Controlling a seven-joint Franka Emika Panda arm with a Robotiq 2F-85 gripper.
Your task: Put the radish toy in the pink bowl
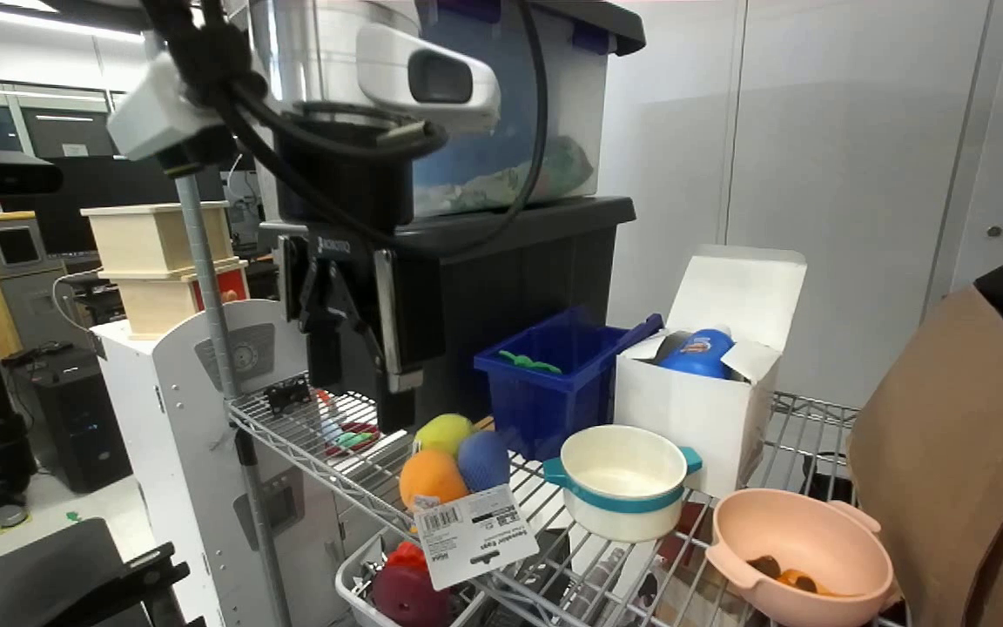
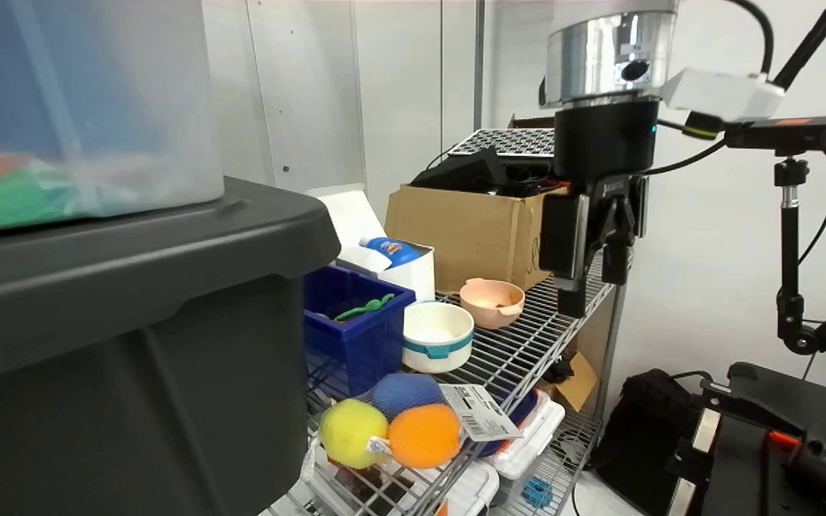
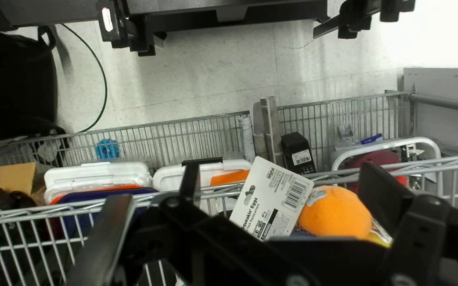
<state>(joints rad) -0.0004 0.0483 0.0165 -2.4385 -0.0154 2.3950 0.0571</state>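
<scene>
The pink bowl stands on the wire shelf with orange and brown things inside; it also shows in an exterior view. No magenta body of the radish toy shows clearly. A green leafy piece sticks up in the blue bin, also in an exterior view; I cannot tell whether it is the toy's top. My gripper hangs above the shelf's front edge, open and empty, apart from the bowl and the bin. It also shows in an exterior view and in the wrist view.
The blue bin stands beside a dark tote and a white box. A white bowl with teal rim, netted eggs and a cardboard box share the shelf. A dark red toy lies lower.
</scene>
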